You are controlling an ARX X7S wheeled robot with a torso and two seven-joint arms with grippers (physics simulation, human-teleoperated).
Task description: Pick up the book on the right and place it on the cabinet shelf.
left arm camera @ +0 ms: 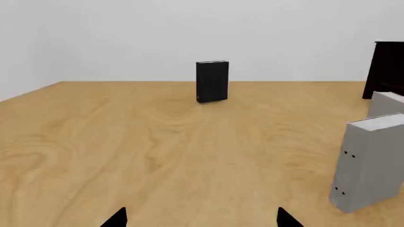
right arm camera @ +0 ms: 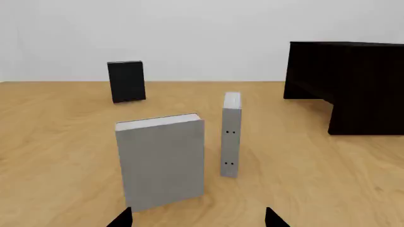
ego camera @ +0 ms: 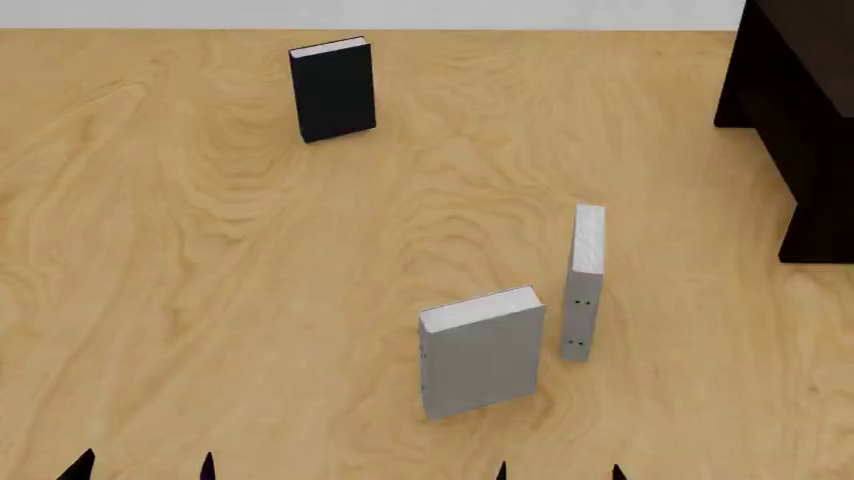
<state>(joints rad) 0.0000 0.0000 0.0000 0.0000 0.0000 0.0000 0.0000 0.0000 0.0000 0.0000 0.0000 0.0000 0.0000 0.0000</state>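
Three books stand upright on the wooden floor. The book on the right is light grey and thin, and its spine with dark dots faces me. Only a sliver of it shows in the left wrist view. The dark cabinet stands at the far right; its shelf cannot be made out in the dark body. My right gripper is open, low and short of the books. My left gripper is open over bare floor.
A second grey book stands just left of and nearer than the right one, directly ahead of my right gripper. A black book stands far back left. A white wall closes the back.
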